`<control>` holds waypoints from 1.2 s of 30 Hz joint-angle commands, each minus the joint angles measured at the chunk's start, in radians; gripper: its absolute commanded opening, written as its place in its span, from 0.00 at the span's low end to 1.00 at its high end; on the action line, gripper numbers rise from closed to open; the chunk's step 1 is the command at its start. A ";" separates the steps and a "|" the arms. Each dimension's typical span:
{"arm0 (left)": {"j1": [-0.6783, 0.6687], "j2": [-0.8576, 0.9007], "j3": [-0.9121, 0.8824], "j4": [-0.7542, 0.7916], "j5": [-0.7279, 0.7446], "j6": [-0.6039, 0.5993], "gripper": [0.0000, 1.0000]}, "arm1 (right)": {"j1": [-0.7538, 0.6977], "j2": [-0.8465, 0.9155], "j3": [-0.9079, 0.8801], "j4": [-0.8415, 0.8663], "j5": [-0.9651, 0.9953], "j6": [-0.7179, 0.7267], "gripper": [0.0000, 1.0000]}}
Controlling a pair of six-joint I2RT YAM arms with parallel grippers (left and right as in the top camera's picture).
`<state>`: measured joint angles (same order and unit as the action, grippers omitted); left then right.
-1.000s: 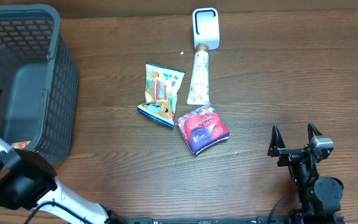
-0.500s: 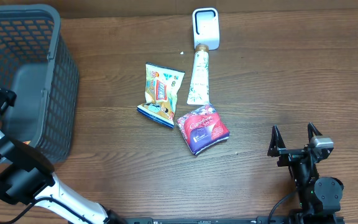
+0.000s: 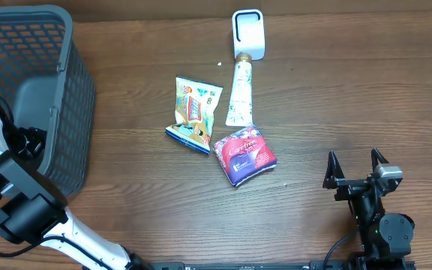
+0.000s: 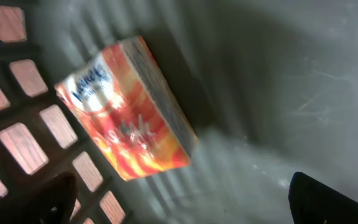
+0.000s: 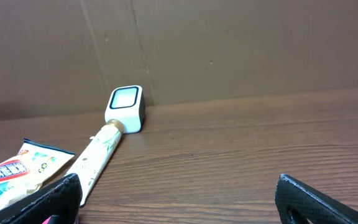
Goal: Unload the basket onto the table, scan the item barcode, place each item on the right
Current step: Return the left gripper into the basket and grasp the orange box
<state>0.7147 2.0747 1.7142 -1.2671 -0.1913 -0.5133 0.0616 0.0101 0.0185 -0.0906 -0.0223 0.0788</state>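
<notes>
Reading this as an early stage: you are not presenting anything to the scanner (image 3: 247, 34), and no barcode is facing it. 3 items are lying on the counter (image 3: 336, 90) just below it: a tube (image 3: 240, 94) with its cap end at the scanner's base, a snack bag (image 3: 193, 112) and a pink pack (image 3: 244, 155). Your left claw (image 4: 179, 186) is hanging inside the basket (image 3: 73, 82), fully spread, over an orange packet (image 4: 129, 106) that is lying on the basket floor near the mesh wall. It is gripping nothing and not touching the packet. I'm guessing that packet is your pick target. Your right claw (image 3: 353, 161) is sitting spread wide and empty at the counter's near right, well apart from everything. Grasp, carry and scan are all remaining.
</notes>
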 commanded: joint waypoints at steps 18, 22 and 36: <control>0.000 -0.002 -0.177 0.154 -0.132 -0.026 1.00 | 0.007 -0.007 -0.011 0.007 -0.005 0.006 1.00; 0.000 -0.002 -0.206 0.171 -0.132 -0.026 1.00 | 0.007 -0.007 -0.011 0.007 -0.005 0.006 1.00; -0.001 -0.002 -0.208 0.161 -0.036 -0.017 0.69 | 0.007 -0.007 -0.011 0.007 -0.005 0.006 1.00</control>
<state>0.7147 2.0541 1.5375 -1.1027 -0.2665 -0.5266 0.0616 0.0101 0.0185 -0.0902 -0.0227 0.0784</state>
